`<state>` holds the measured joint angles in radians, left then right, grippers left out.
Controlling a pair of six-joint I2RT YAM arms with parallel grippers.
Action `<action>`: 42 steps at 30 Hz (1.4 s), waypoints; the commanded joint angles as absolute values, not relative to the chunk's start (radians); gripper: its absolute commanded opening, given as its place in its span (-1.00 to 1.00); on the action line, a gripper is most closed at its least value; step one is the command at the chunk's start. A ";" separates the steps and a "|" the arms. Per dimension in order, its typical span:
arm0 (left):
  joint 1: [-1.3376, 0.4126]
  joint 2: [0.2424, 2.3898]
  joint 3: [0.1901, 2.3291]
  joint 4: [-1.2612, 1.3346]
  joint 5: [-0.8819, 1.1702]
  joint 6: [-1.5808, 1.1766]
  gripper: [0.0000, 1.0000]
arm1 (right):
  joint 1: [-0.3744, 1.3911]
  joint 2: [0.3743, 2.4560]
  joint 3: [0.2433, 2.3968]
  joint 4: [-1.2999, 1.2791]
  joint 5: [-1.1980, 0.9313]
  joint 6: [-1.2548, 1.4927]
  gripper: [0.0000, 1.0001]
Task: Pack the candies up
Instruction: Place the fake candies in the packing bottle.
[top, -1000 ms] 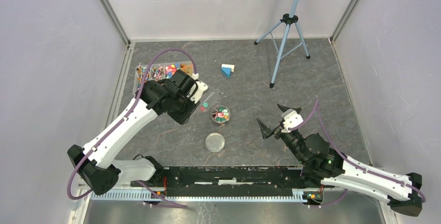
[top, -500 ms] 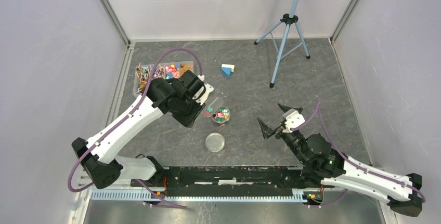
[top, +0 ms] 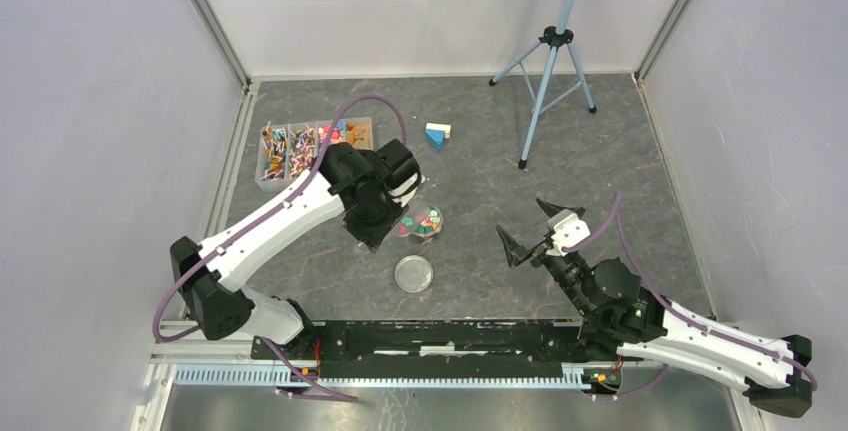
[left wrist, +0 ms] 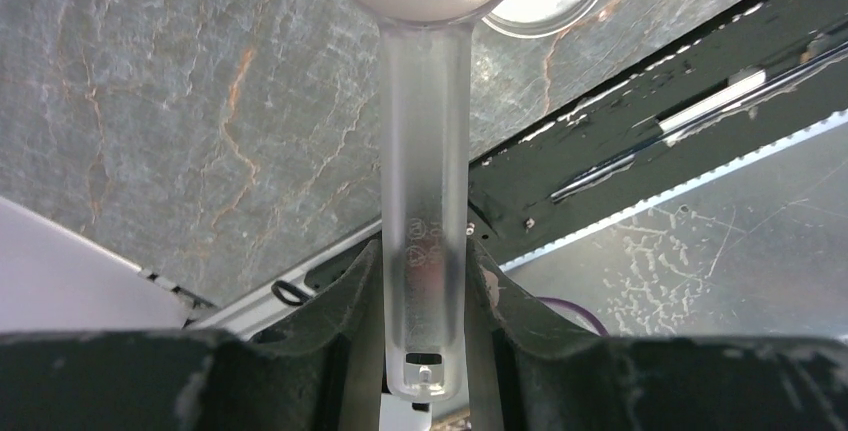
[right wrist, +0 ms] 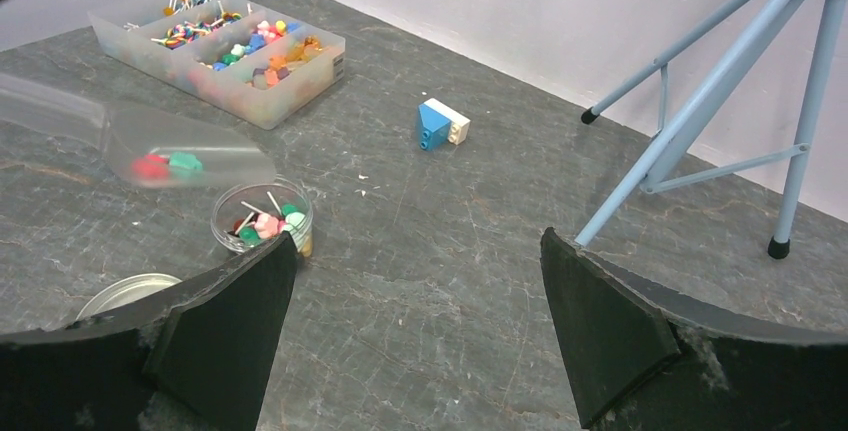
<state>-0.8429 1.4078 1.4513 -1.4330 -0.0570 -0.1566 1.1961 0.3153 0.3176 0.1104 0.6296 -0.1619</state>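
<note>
The candies (right wrist: 168, 163) are tiny, hard and very light. They are much too small for the jaws to pick up one by one, and I think they would roll or pop away if pinched. So a clear plastic scoop (right wrist: 185, 156) carries them.

The left jaws are pressed tight on the thin handle of the scoop, near its end. The scoop looks stiff but smooth, so it could slip in a loose hold. It must also stay flat, or the candies will slide out. A red one and a green one lie in the scoop. It hangs just left of the little round dish (right wrist: 262, 216) and a bit above it.

More candies are in the dish. Many more sit in the long tray (right wrist: 220, 61), well behind the dish. The lid (right wrist: 125, 293) lies on the table (right wrist: 420, 351) in front of the dish. The right jaws are spread wide and hold nothing, off to the right of the dish.

The right wrist view shows the two candies in the scoop from the side. The left wrist view shows the grip on the handle up close, but only a bit of red candy. The top view hides that grip under the arm.
</note>
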 commanded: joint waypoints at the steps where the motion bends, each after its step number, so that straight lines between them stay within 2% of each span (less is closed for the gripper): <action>1: -0.864 1.454 1.517 -1.504 -0.113 -0.258 -0.95 | 1.198 0.289 0.364 0.120 0.633 -0.169 0.96; 25: -0.920 1.604 1.637 -1.646 -0.147 -0.290 -0.95 | 1.197 0.257 0.345 0.127 0.640 -0.187 0.96; 42: -0.920 1.644 1.607 -1.648 -0.149 -0.294 -0.95 | 1.198 0.257 0.331 0.137 0.637 -0.177 0.96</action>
<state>-0.9161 1.6272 1.5974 -1.5654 -0.1299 -0.2405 1.1961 0.2626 0.3180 0.1104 0.6300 -0.1802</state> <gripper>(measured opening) 0.364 0.982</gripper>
